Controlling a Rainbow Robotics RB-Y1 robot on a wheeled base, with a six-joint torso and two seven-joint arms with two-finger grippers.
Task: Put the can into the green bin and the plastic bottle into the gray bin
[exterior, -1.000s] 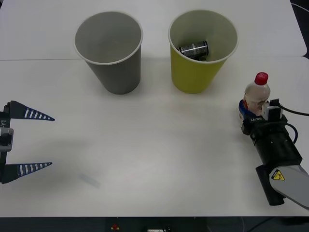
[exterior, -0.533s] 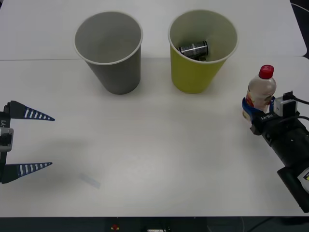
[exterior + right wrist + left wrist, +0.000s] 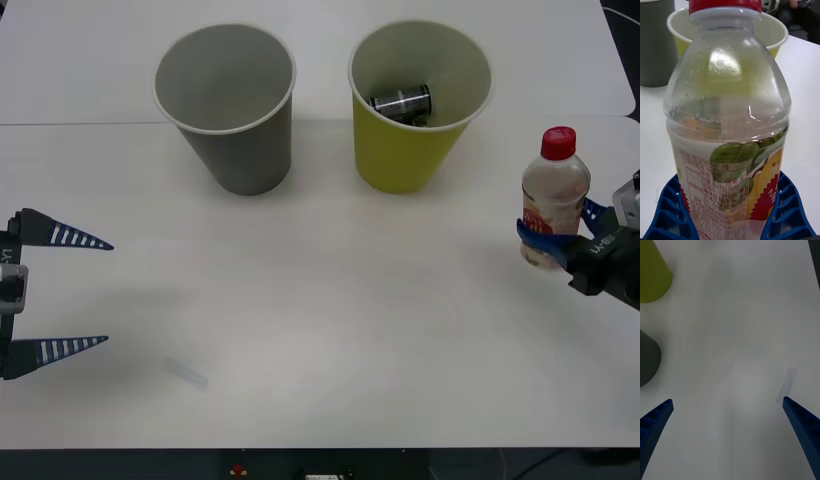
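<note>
Half done: the can (image 3: 401, 102) lies inside the green bin (image 3: 415, 160) as the right gripper (image 3: 560, 240), clenched on the upright plastic bottle (image 3: 553, 200), has yet to reach the gray bin (image 3: 240, 150); the left gripper (image 3: 55, 295) waits spread wide.

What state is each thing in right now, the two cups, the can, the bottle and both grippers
plastic bottle: upright, red cap on, gripped low on its label.
right gripper: shut on the plastic bottle at the table's right side.
can: lying on its side inside the green bin.
green bin: upright, holding the can.
gray bin: upright, nothing seen inside.
left gripper: open, holding nothing, at the table's left edge.
</note>
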